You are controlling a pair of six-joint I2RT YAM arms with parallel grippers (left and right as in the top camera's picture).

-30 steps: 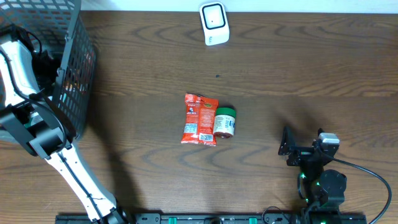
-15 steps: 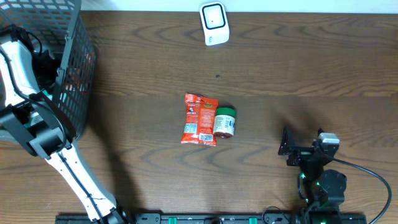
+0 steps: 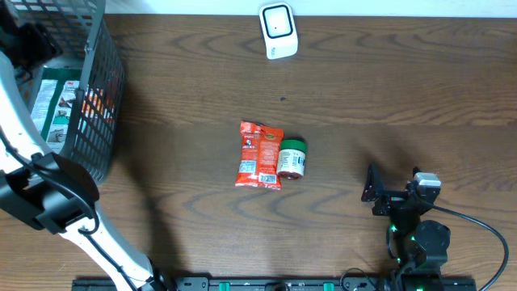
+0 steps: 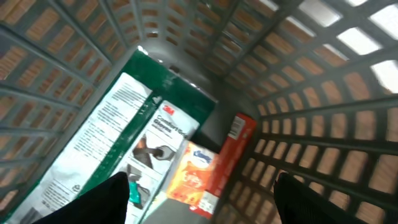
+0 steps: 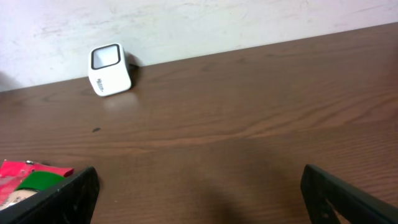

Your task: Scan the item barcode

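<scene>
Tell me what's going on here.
The left pincer hangs open and empty inside the grey basket, above a green-and-white package, orange pack and red box. The right pincer rests open at the table's near edge. A red snack packet and green-lidded jar lie mid-table, the white scanner beyond them.

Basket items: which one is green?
The large flat green-and-white package, lying left of the small orange packet and the red box.

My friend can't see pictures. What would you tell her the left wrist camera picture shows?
Looking down into a grey mesh basket that holds a green-and-white packet, a small orange pack and a red box, lying close together. Two dark fingers poke in at the bottom corners, spread apart with nothing between them.
</scene>
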